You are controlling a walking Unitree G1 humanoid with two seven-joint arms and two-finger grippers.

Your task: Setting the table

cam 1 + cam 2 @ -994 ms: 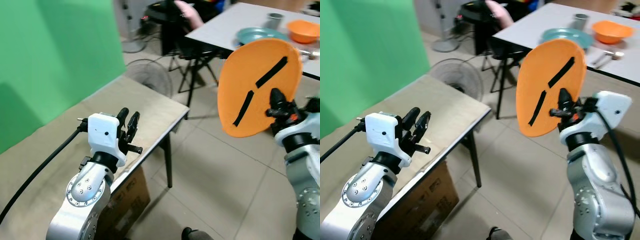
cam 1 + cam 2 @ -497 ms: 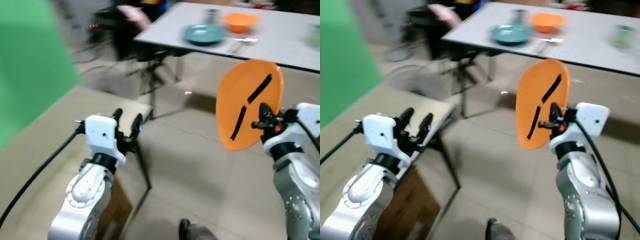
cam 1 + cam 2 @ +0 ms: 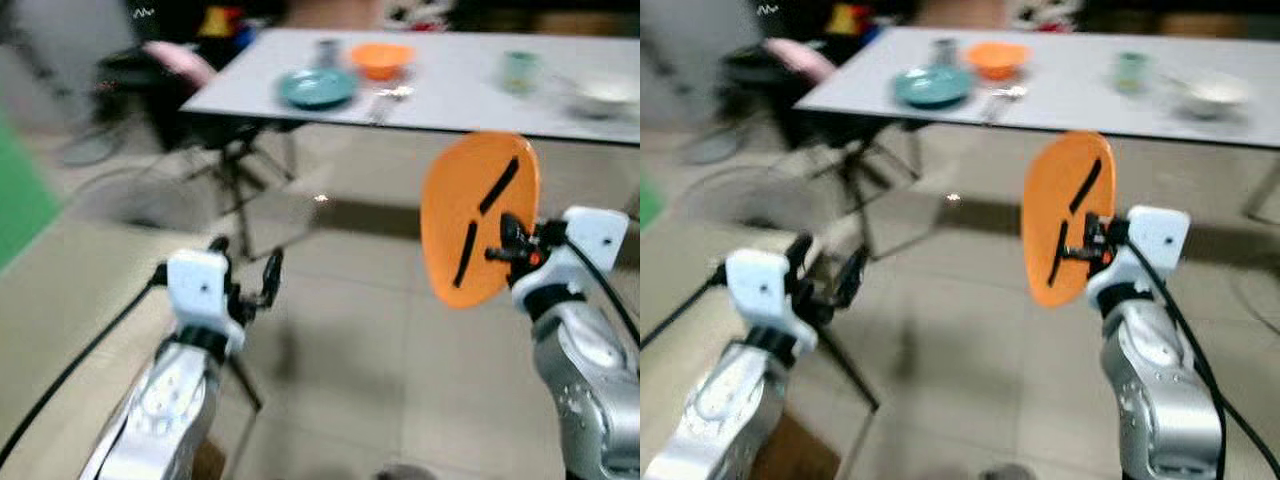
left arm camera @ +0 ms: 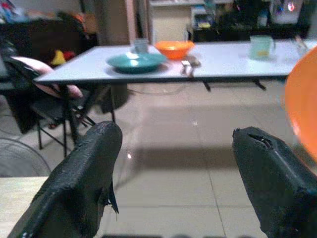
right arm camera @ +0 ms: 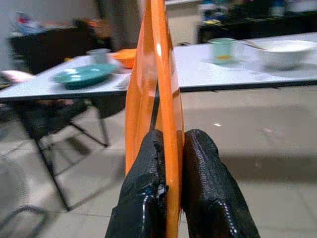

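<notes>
right gripper (image 5: pixel 171 148): fingers clamped on round orange plastic plate (image 3: pixel 478 217), held upright, short of long white table (image 3: pixel 455 95) | left gripper (image 4: pixel 173 168): fingers apart, holding nothing, facing that table

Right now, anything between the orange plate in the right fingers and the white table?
Only bare tiled floor separates the orange plate, gripped on edge by the right gripper, from the white table; the eye views show this.

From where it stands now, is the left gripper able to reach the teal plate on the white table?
Probably not yet. The left gripper is open and free, but the teal plate lies on the far white table, with open floor between.
</notes>
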